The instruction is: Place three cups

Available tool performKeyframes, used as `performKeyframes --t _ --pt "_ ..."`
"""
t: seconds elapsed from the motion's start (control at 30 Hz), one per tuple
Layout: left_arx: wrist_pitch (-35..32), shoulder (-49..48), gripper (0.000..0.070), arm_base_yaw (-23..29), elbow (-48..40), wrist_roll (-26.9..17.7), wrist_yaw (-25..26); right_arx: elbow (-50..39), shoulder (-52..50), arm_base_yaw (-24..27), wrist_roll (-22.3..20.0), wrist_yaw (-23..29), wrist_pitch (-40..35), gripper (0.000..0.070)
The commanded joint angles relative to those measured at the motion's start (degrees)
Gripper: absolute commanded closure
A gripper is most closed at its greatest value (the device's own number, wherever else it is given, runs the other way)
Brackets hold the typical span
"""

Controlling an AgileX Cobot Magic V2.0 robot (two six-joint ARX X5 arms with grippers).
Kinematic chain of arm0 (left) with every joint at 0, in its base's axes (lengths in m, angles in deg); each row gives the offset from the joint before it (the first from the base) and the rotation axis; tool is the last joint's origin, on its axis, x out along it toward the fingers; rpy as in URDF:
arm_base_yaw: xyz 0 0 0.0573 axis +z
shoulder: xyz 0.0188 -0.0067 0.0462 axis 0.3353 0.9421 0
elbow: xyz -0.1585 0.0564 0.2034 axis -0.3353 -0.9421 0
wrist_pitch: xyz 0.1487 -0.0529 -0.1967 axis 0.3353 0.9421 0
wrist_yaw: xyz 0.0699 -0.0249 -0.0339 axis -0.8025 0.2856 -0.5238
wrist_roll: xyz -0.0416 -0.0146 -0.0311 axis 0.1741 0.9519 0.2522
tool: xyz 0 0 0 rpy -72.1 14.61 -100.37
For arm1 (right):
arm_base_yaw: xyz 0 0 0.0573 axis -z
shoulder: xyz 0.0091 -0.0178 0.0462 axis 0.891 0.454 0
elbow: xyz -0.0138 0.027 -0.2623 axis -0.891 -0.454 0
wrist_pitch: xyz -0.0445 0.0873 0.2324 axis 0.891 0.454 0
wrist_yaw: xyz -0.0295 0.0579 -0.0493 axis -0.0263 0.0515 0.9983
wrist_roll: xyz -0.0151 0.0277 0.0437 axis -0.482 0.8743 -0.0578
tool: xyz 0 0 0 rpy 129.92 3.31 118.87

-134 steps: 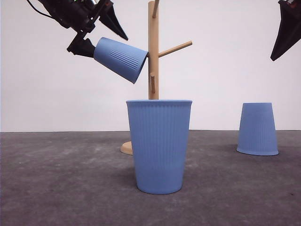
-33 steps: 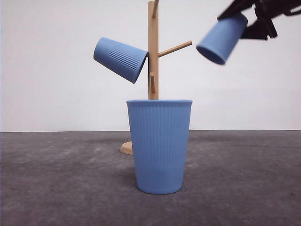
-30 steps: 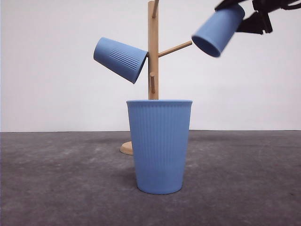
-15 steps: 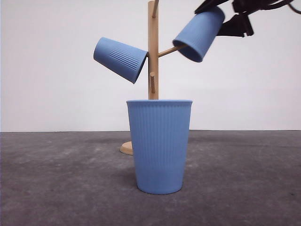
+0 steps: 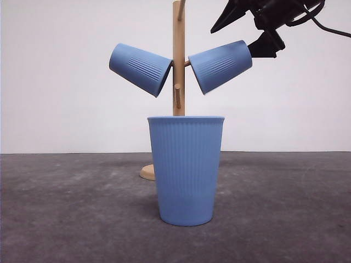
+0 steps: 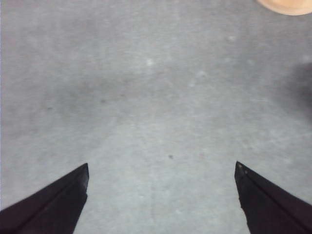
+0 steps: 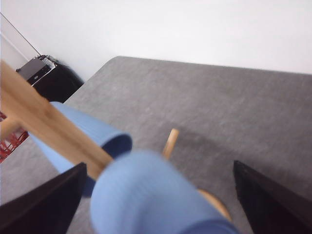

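Observation:
A light-blue ribbed cup (image 5: 186, 170) stands upright on the grey table, close to the front camera. A second cup (image 5: 140, 68) hangs tilted on the left peg of the wooden stand (image 5: 179, 55). A third cup (image 5: 220, 66) hangs tilted on the right peg, its mouth toward the trunk. My right gripper (image 5: 233, 41) is open around this cup's base end, one finger above and one at the bottom. In the right wrist view the cup (image 7: 146, 195) lies blurred between the spread fingers of that gripper (image 7: 160, 168). My left gripper (image 6: 161, 165) is open over bare table.
The stand's round base (image 5: 147, 172) sits behind the upright cup; its edge (image 6: 287, 4) also shows in the left wrist view. A short bare peg (image 5: 177, 97) sticks out low on the trunk. A dark box (image 7: 53, 78) lies beyond the table's far edge.
My right gripper has carried the cup left and up onto the right peg, and its fingers have spread apart. The other two cups have not moved.

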Motion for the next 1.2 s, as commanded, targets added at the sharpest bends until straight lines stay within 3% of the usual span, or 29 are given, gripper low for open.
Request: performKeyframes --t 0.0,0.1,0.23,0.4,0.53,0.83,1.17 --pt "-0.3 0.7 0.0147 -0.2 0.5 -0.2 1.4 1.5 0.8 0.2 -0.3 0.0 -0.9 0.0076" --pt "-0.9 0.7 0.0147 -0.2 0.5 0.0 3.6 1.5 -0.8 0.9 -0.9 0.0 0.7 0.0076" --pt "-3.1 0.7 0.0146 -0.6 0.5 1.0 8.5 1.5 -4.8 2.1 -6.0 1.3 6.7 0.0076" --pt "-6.3 1.7 0.0147 -3.1 0.5 2.1 13.3 1.5 -11.4 2.8 -15.7 11.6 17.9 0.0078" --pt "-8.5 3.9 0.0147 -7.4 0.5 3.2 13.4 1.5 -15.7 3.2 -19.9 16.5 26.3 0.0078" --pt "-14.4 14.4 0.0147 -17.4 0.5 4.6 13.4 -1.5 -22.9 1.3 -22.0 17.0 38.9 0.0079" --pt "-22.7 24.7 0.0147 -24.2 0.5 6.2 13.4 -15.9 -32.2 -1.8 -21.1 16.9 39.7 0.0079"
